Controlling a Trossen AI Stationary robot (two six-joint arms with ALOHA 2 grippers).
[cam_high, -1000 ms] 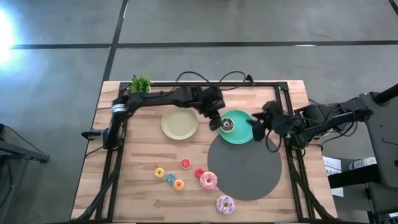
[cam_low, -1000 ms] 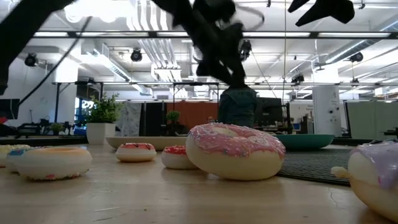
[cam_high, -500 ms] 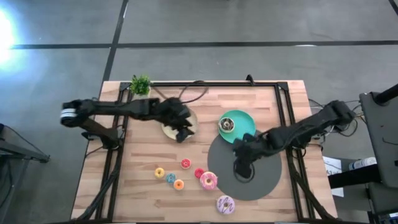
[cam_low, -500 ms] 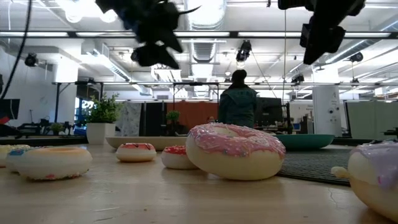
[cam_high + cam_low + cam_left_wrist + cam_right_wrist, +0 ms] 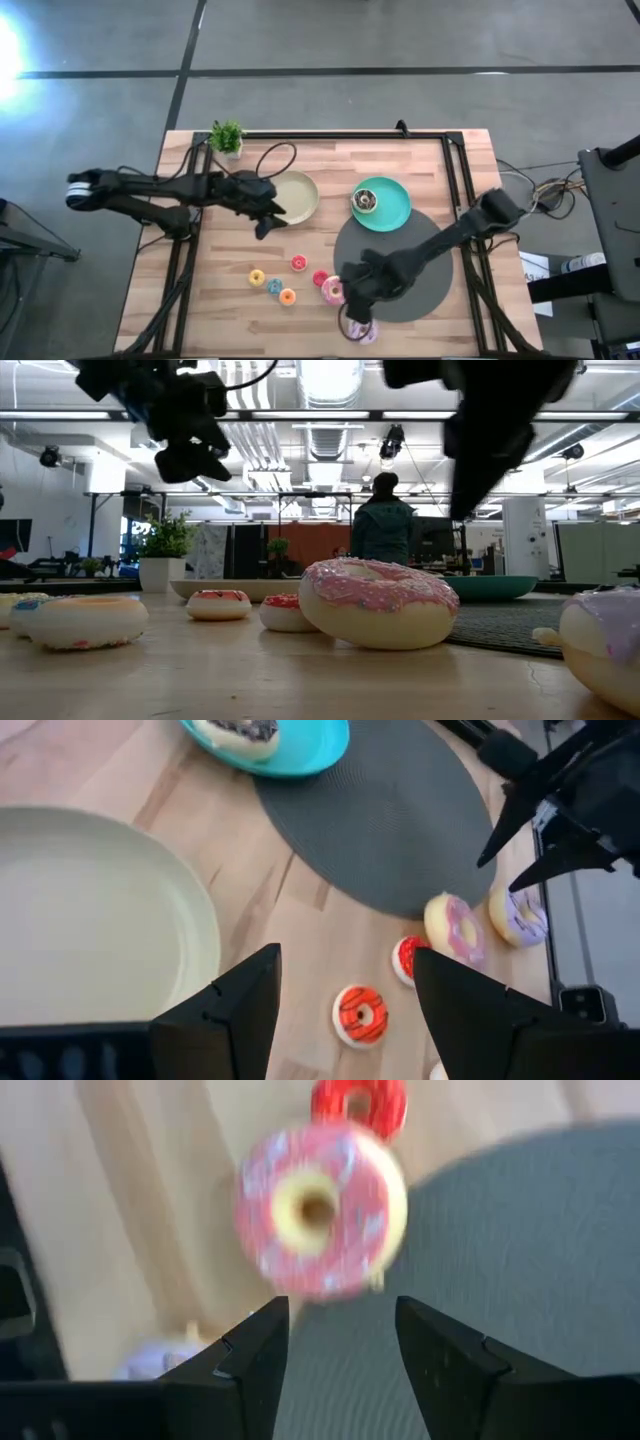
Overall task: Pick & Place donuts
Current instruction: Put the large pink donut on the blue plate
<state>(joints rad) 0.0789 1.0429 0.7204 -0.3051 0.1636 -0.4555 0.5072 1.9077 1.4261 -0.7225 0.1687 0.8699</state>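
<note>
We see the right claw [image 5: 357, 303] gaping, empty, above the pink donut [image 5: 334, 291] and lilac donut [image 5: 362, 330] at the grey mat's [image 5: 425, 270] edge. The left claw [image 5: 268, 222], also spread and empty, hangs beside the beige plate [image 5: 298, 192] over the bench [image 5: 215, 270].

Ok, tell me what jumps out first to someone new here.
The pink donut at the edge of the round grey mat, with the right end effector open above it. Next, the brown donut on the teal plate, and the left end effector open by the beige plate.
</note>
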